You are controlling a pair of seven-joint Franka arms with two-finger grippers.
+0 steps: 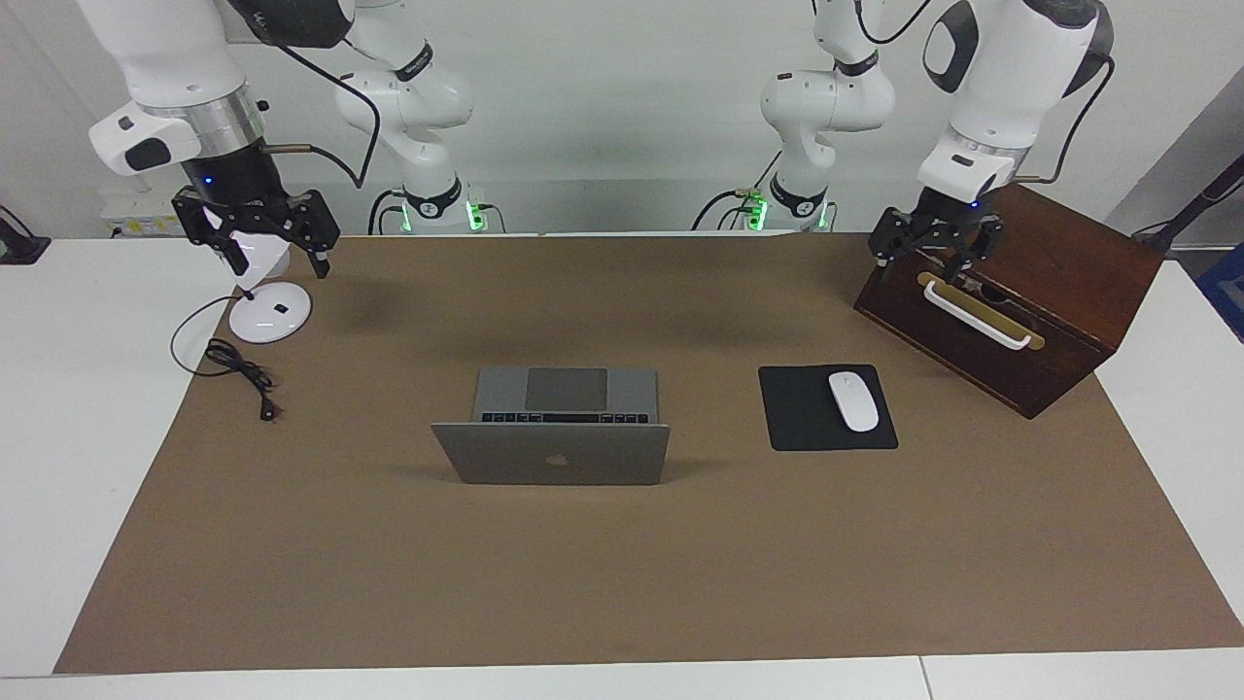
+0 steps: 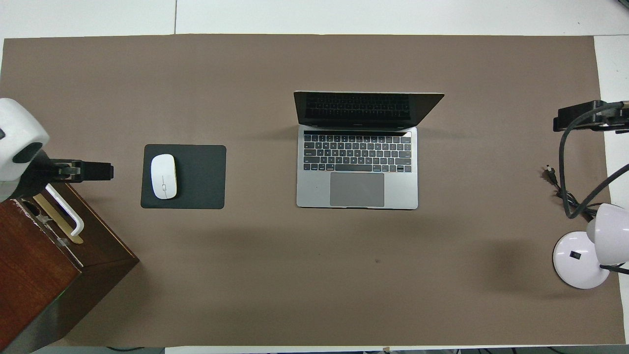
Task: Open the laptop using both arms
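Beside the wooden box (image 1: 1011, 292), my left fingers (image 1: 935, 243) spread apart; right fingers (image 1: 260, 231) apart above the table; laptop (image 1: 559, 428) stands open.

A robotics lab: two white jointed robot arms (image 1: 408, 107) bolted at a brown-paper-covered white surface (image 1: 622, 583), bare white walls.
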